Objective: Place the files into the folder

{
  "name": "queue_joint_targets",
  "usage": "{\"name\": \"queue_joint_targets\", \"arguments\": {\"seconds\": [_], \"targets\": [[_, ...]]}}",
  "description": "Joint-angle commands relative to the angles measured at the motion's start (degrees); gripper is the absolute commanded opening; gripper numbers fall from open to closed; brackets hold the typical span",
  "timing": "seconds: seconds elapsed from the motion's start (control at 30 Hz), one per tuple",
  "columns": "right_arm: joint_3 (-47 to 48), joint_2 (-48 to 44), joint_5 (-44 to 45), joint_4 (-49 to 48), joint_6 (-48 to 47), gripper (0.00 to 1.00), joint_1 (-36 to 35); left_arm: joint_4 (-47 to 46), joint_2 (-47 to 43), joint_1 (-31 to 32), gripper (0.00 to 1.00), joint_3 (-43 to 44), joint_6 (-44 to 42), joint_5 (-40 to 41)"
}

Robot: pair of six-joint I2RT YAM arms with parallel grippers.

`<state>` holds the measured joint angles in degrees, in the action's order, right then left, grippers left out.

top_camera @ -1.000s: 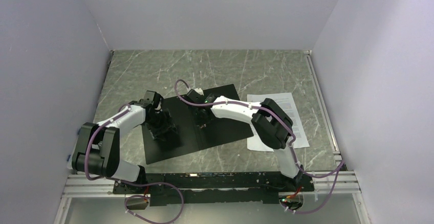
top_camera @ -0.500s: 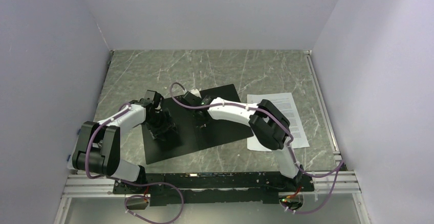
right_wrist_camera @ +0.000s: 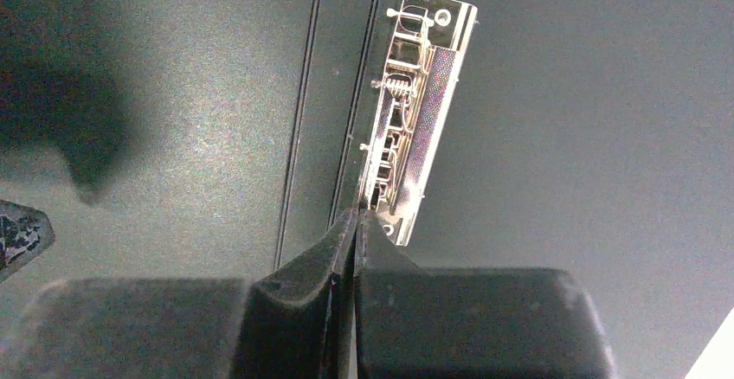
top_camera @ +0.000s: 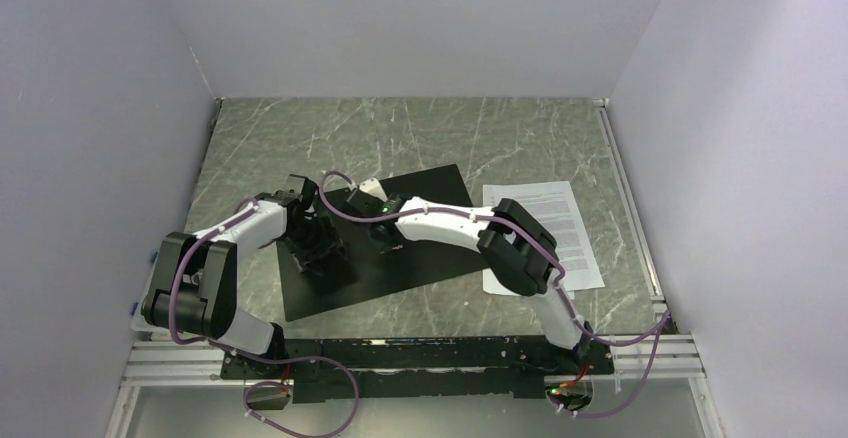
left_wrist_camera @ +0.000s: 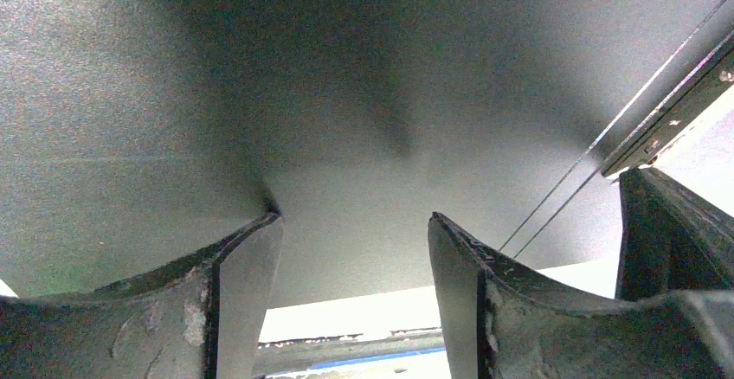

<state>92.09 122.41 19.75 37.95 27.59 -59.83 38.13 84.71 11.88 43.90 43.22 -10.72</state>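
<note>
Folder: the folder (top_camera: 440,253) lies open on the table (top_camera: 400,128), black inside facing up.
Files: the files (top_camera: 562,220) lie flat on the table just right of the folder, not yet moved.
Right end effector: my right end effector (right_wrist_camera: 355,223) is closed with nothing between the fingers. Its tips meet at the near end of the metal clip (right_wrist_camera: 415,119).
Left end effector: my left end effector (left_wrist_camera: 355,249) is open, low over the folder's left leaf (I cannot tell whether it presses).
Step in hand: I judge it to be raising the clip so the sheets can slide under.
How to do it well: wedge the closed tips under the clip's end, lever up slowly, and hold the left leaf down.
Risk: the tips could skid off the smooth metal and drag the folder.
</note>
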Motion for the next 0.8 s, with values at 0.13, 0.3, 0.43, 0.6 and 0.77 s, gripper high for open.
{"name": "queue_joint_targets", "arguments": {"seconds": [0.13, 0.3, 0.43, 0.6, 0.77], "targets": [[-0.4, 5.58, 3.7, 7.57, 0.85, 0.04, -0.45, 0.27, 2.52, 0.16, 0.71, -2.15, -0.39, 6.88], [0.42, 5.59, 6.44, 8.78, 1.87, 0.01, -0.55, 0.28, 2.83, 0.16, 0.71, -2.15, -0.42, 6.87], [1.6, 5.61, 8.64, 10.06, 2.58, 0.0, -0.62, 0.2, 2.97, 0.16, 0.71, -2.15, -0.51, 6.84], [2.62, 4.8, 11.31, 10.86, 3.16, 0.0, -0.69, 0.27, 3.01, 0.16, 0.71, -2.15, -0.59, 6.94], [3.9, 4.78, 13.16, 11.87, 3.45, 0.0, -0.66, 0.19, 2.96, 0.16, 0.71, -2.24, -0.66, 6.85]]}}
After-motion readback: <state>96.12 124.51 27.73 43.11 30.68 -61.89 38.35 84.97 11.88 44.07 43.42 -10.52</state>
